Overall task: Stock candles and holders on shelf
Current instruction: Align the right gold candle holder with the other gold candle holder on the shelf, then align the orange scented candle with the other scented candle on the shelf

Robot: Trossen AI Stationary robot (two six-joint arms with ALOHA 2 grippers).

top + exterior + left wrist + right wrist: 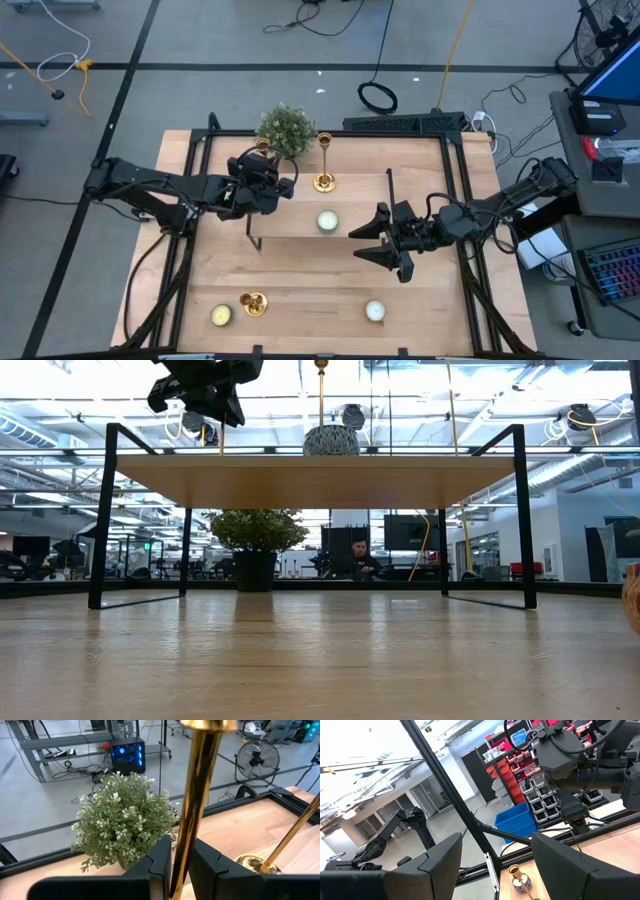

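The shelf (300,232) stands mid-table. One gold holder (324,160) stands upright on its far part, and the pale greenish candle (327,221) sits on it beside that holder. My left gripper (268,186) is shut on a second gold holder (200,780) above the shelf's left end, next to the plant (287,130). My right gripper (364,243) is open and empty over the shelf's right near corner. A third holder (253,303) stands on the table near the front, between a yellowish candle (221,316) and a white candle (375,311). My left gripper pinches the holder's thin stem (181,851) between its two fingers (159,865), which come about level from the table's left and lie across the stem. The holder stands upright in the hold. The fingers hide its base, so I cannot tell whether it rests on the shelf.
The small green plant (125,825) stands at the table's far edge, just behind the held holder. The standing holder's base (255,862) is close on the right of it. The shelf's black legs (105,510) frame open table below the board.
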